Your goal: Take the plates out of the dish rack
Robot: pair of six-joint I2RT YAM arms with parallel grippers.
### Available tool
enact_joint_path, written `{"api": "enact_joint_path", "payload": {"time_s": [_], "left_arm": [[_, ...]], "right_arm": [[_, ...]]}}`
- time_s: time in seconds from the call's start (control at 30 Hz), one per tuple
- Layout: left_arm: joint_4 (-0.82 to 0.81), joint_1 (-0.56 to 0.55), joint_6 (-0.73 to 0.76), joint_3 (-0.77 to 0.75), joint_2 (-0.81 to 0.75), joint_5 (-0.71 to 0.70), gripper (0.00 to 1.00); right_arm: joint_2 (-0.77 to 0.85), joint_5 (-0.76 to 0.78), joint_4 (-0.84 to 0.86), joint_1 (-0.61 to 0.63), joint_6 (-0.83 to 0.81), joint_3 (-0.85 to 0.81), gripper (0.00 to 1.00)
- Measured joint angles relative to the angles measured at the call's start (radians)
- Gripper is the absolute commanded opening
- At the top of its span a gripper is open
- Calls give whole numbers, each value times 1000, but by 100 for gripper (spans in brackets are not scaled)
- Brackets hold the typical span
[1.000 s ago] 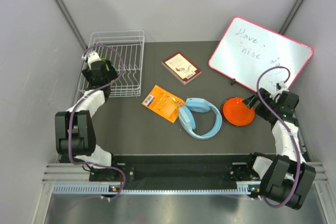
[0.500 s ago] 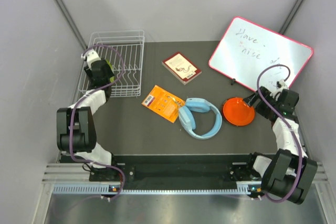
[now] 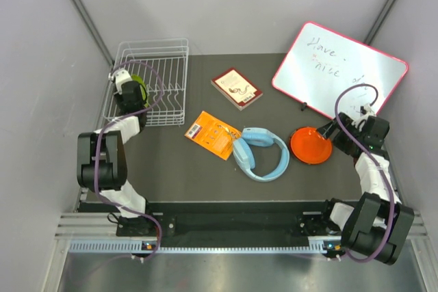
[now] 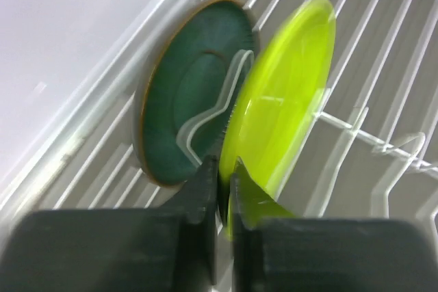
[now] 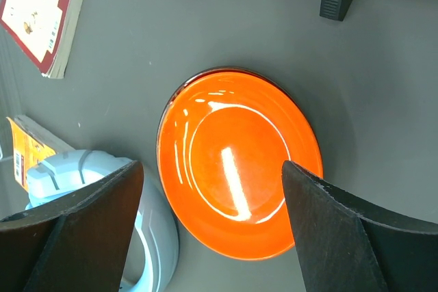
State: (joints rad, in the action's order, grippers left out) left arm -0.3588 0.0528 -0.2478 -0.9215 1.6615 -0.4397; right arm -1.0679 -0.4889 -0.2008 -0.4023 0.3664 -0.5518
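Observation:
The white wire dish rack (image 3: pixel 164 59) stands at the back left of the table. Two plates stand upright between its prongs (image 4: pixel 383 52): a lime-green plate (image 4: pixel 287 100) and a dark green plate (image 4: pixel 185 107) behind it. My left gripper (image 4: pixel 224 182) reaches in over the rack's left side (image 3: pixel 130 87), shut on the near rim of the lime-green plate (image 3: pixel 139 83). An orange plate (image 3: pixel 311 145) lies flat on the table at the right. My right gripper (image 5: pixel 211 165) hangs open above the orange plate (image 5: pixel 239 162), its fingers apart and holding nothing.
A pink-framed whiteboard (image 3: pixel 340 66) leans at the back right. A red-edged book (image 3: pixel 236 88), an orange packet (image 3: pixel 213 135) and light blue headphones (image 3: pixel 261 153) lie mid-table, the headphones close to the orange plate. Grey walls close in both sides.
My left gripper has reached a little deeper into the rack and its jaws have come together on the lime-green plate's rim. The right arm drew back slightly, then held still.

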Motion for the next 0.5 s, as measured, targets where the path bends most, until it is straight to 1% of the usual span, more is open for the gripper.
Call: {"api": "enact_joint_path", "payload": {"time_s": [0.03,0.3,0.5], "left_arm": [[1,3,21,2,2,-14,0],[-22,5,20,14,6,5,0],[-47,-5,39,36,-2,-11,0]], "right_arm": [[-3,0,0,0,0,0,81],[-15,-3,3,0,0,0,82],[-14,-3,3,0,0,0,82]]}}
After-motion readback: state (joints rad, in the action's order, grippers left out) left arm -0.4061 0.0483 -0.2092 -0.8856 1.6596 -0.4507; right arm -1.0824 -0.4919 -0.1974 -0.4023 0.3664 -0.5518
